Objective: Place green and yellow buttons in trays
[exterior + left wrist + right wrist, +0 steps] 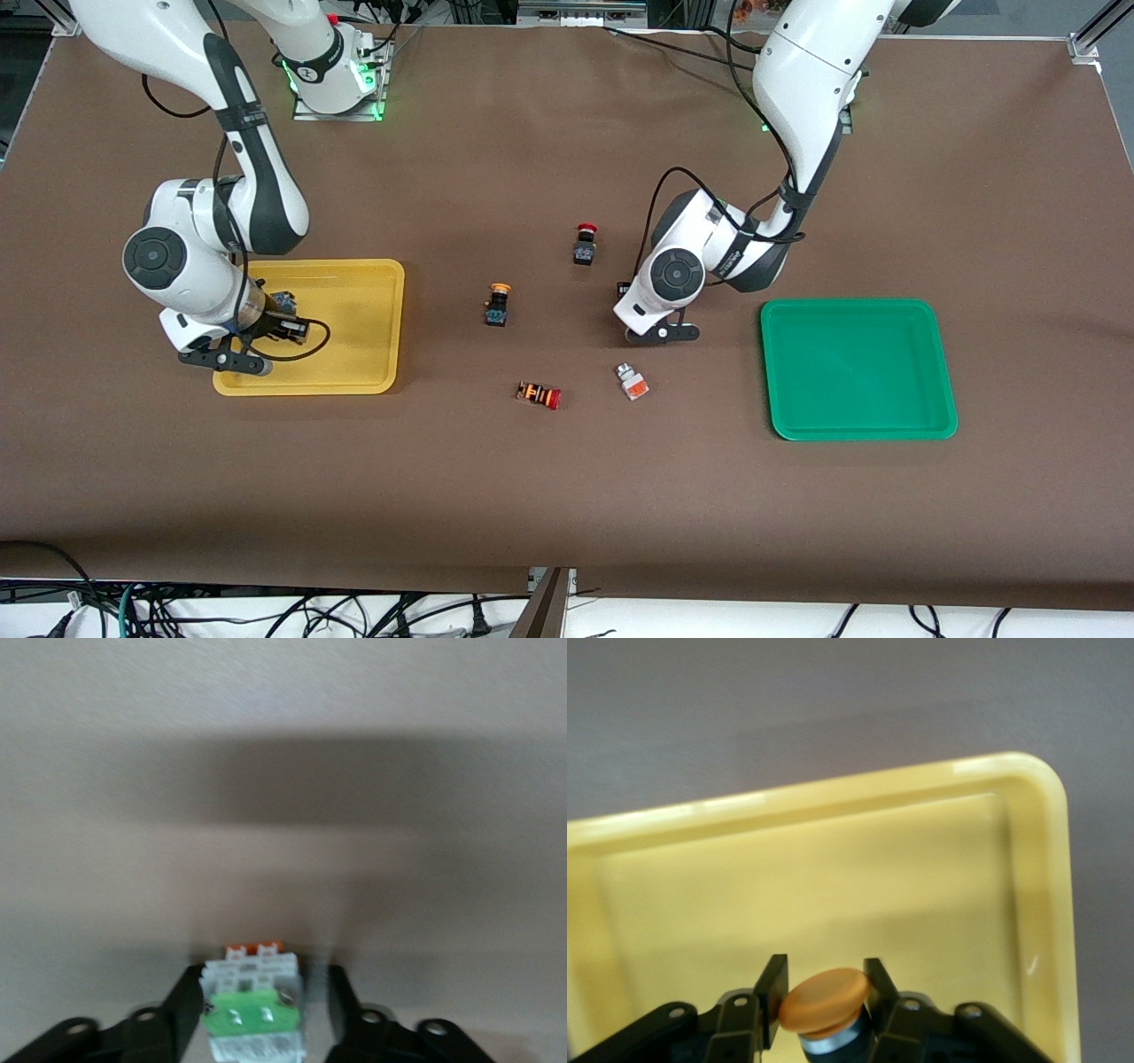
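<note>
- Right gripper (822,1001) over the shallow yellow plastic tray (354,292), at that tray's end toward the right arm's end of the table; fingers (772,988) clamped on a black-bodied switch with a round yellow-orange cap (824,999).
- Left gripper (257,1010) low over the brown tabletop (567,496) between the table's middle and the shallow green plastic tray (858,369); fingers (186,1005) standing apart on either side of a silver-white switch with a green face (255,1019), one finger close against it, the other with a gap.
- Second black-bodied switch with a yellow-orange cap (498,304) on its side on the tabletop, between the two trays.
- Silver-white switch with a square orange face (633,381) on its side, nearer to the front camera than the left gripper.
- Black switch with a red mushroom cap (585,243) lying farther from the front camera than the second yellow-capped one.
- Orange-striped switch with a red cap (539,394) lying on its side, near the orange-faced switch.
- Green tray toward the left arm's end of the table.
</note>
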{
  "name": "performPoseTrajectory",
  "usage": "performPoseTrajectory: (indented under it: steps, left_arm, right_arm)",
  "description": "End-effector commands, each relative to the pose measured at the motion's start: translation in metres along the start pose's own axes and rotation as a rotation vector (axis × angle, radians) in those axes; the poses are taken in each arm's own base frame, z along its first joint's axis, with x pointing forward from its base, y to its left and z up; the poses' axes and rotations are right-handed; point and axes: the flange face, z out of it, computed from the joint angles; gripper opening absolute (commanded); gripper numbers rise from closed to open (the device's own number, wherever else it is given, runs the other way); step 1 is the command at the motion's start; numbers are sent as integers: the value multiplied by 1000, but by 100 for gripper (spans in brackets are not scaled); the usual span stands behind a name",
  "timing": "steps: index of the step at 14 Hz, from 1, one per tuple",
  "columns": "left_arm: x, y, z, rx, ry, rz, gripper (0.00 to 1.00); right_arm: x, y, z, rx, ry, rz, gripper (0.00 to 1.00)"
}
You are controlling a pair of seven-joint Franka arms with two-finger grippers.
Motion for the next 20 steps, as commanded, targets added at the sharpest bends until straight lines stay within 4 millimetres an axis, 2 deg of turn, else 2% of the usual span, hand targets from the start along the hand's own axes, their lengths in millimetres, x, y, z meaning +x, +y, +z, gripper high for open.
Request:
performPoseTrajectory:
  steps: [1, 2, 4, 5, 7, 8, 9, 11, 12, 14, 16, 17, 18, 19, 20]
  left_arm:
    - [-11, 0, -5, 23, 2, 31, 16]
    - [-12, -1, -10, 26, -4, 31, 12]
    - [-10, -13, -42, 31, -7, 32, 8]
    - [1, -30, -73, 37, 16, 51, 8]
    - [37, -86, -132, 10, 21, 74, 9]
    - [53, -113, -155, -2, 21, 101, 9]
    - [66, -145, -166, 15, 31, 133, 9]
    - [87, -199, -167, 120, 56, 222, 9]
    - [99, -225, -159, 163, 56, 248, 9]
    - [118, -245, -133, 229, 70, 333, 10]
    - [140, -277, -102, 226, 101, 373, 13]
    - [145, -277, -91, 219, 112, 388, 18]
    - [144, -276, -89, 216, 108, 383, 47]
    - [143, -273, -92, 207, 112, 375, 99]
    - [142, -269, -99, 205, 120, 382, 100]
  right_arm:
    - [-8, 3, 4, 25, 24, -3, 99]
    - [-7, 2, 0, 27, 28, -6, 99]
    - [-2, -3, -13, 35, 46, -2, 99]
    - [-3, -11, -21, 43, 57, 3, 99]
    - [-14, -52, -29, 76, 53, 82, 99]
    - [-22, -76, -30, 92, 44, 120, 99]
    - [-32, -103, -31, 110, 36, 144, 99]
    - [-52, -155, -35, 143, 27, 200, 99]
    - [-60, -181, -38, 158, 32, 222, 99]
    - [-84, -236, -28, 183, 48, 245, 99]
    - [-104, -271, -3, 215, 68, 286, 99]
    - [-112, -282, 13, 221, 69, 297, 99]
    - [-119, -292, 24, 233, 75, 300, 99]
    - [-124, -299, 33, 243, 81, 309, 99]
    - [-128, -305, 40, 258, 90, 324, 99]
